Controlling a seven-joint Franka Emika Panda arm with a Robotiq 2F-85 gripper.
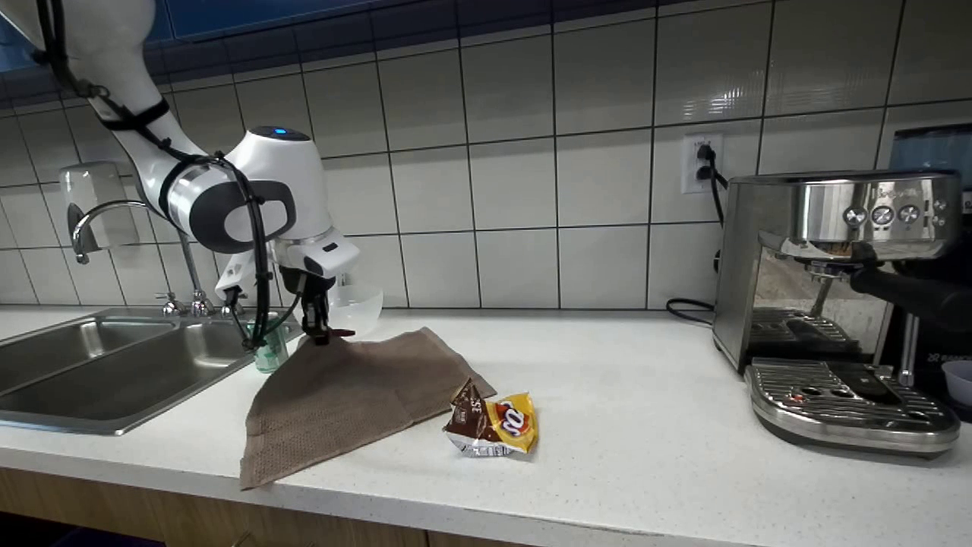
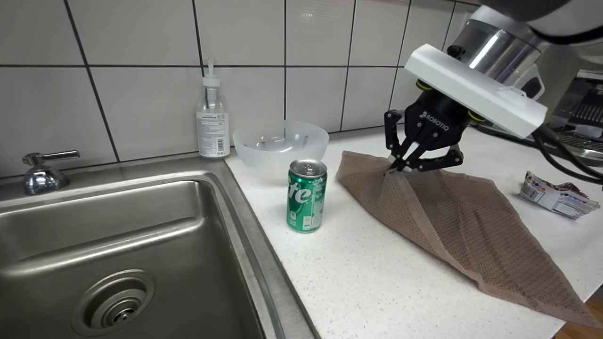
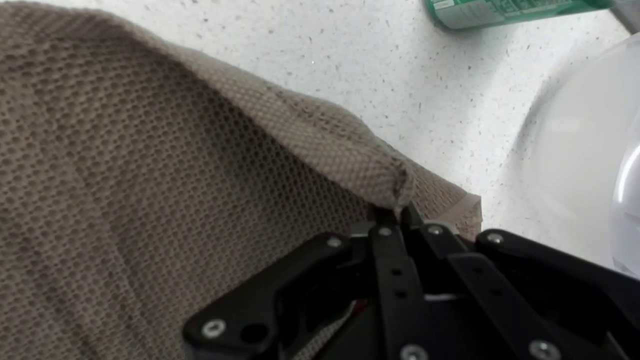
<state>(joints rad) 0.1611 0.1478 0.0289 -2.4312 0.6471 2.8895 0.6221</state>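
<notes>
A pale speckled counter [image 1: 630, 380] runs beside a steel sink [image 2: 188, 263]. On the counter lies a brown cloth [image 2: 471, 230], one corner reaching the edge. Near the cloth stands a translucent bowl [image 2: 266, 155]. The black gripper [image 2: 399, 166] leans over the cloth, its jaws drawn together on raised fabric. A crumpled snack wrapper [image 1: 493, 424] lies near the cloth; a green can [image 2: 306, 200] stands upright between sink and cloth.

towel [image 3: 160, 180]: matt, rough-woven cloth | can [image 2: 306, 202]: glossy metal | sink [image 2: 188, 263]: smooth metal | bowl [image 2: 264, 162]: smooth plastic
</notes>
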